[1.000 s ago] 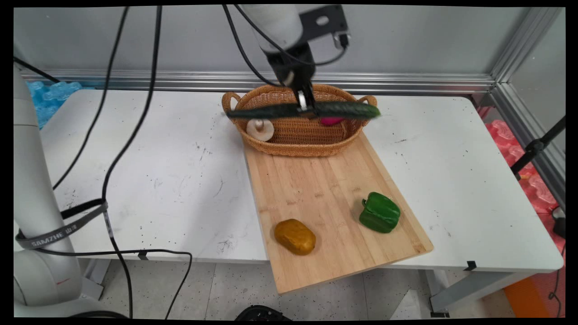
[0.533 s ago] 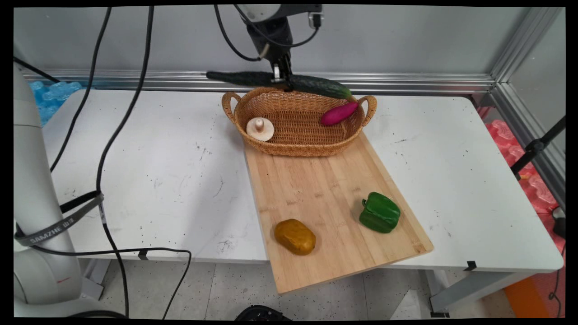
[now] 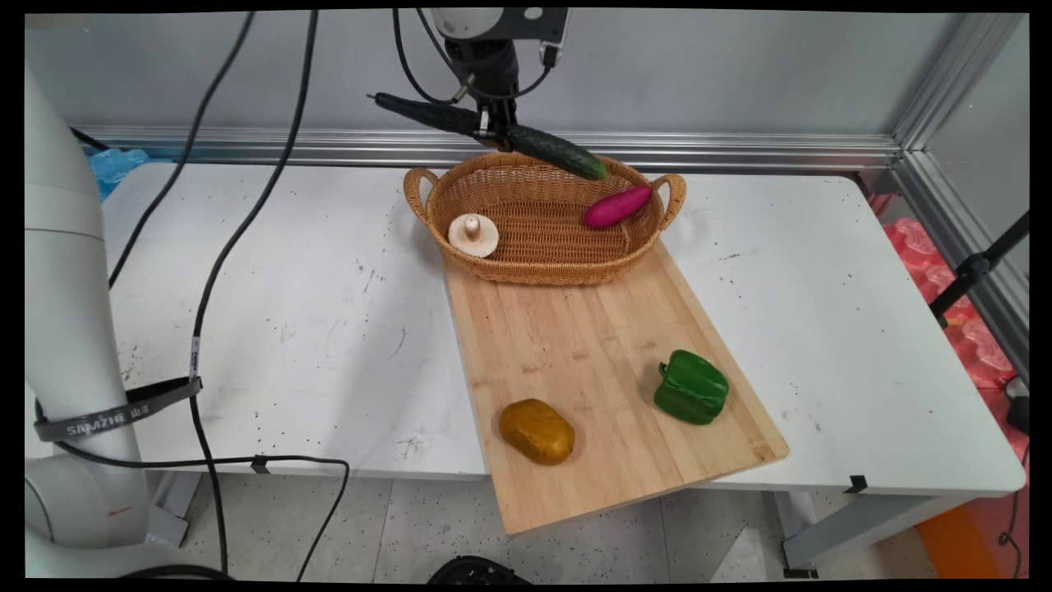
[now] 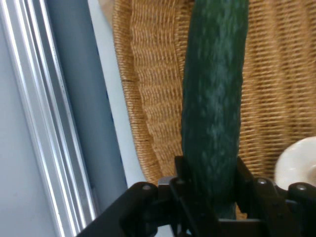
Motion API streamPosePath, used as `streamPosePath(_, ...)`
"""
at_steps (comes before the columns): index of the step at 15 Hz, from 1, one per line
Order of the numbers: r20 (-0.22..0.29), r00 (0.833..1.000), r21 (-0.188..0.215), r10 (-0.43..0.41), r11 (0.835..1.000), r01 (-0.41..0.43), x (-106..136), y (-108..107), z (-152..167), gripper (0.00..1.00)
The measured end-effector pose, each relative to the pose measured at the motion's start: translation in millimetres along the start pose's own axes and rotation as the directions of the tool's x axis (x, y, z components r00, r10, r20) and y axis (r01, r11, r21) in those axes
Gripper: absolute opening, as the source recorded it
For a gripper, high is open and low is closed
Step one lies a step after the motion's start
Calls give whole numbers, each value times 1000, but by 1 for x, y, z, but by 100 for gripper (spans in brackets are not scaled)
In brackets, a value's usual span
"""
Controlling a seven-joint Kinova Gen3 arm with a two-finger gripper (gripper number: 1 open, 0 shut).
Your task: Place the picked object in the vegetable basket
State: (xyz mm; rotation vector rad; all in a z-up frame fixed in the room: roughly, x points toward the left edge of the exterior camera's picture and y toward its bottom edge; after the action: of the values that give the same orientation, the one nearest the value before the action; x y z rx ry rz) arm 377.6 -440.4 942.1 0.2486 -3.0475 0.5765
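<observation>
My gripper point(image 3: 491, 131) hangs above the back rim of the wicker basket point(image 3: 526, 267), shut on a long dark green cucumber point(image 3: 551, 149) held near its middle. The cucumber tilts, its right end lower, over the basket's back edge. In the hand view the cucumber point(image 4: 215, 98) runs up from between the fingers of the gripper point(image 4: 210, 185), with the basket's weave point(image 4: 148, 98) behind it. Inside the basket lie a white mushroom point(image 3: 472, 234) at the left and a magenta sweet potato point(image 3: 616, 205) at the right. The mushroom point(image 4: 298, 165) shows at the hand view's right edge.
A wooden cutting board point(image 3: 592, 353) stretches from the basket toward the table's near edge, overhanging it. On it rest a brown potato point(image 3: 537, 430) and a green bell pepper point(image 3: 692, 386). Black cables point(image 3: 214, 271) hang down at the left. An aluminium rail point(image 3: 740, 152) runs along the back.
The gripper has moved the cucumber from over the basket to the back left. The cucumber now tilts, right end down. The sweet potato has come into full view.
</observation>
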Motion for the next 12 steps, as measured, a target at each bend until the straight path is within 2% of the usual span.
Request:
streamPosePath(4,15,999,-10,51,999,-51,-6,-13,30,0)
streamPosePath(12,33,997,-31,67,997,-66,-9,-22,74,0)
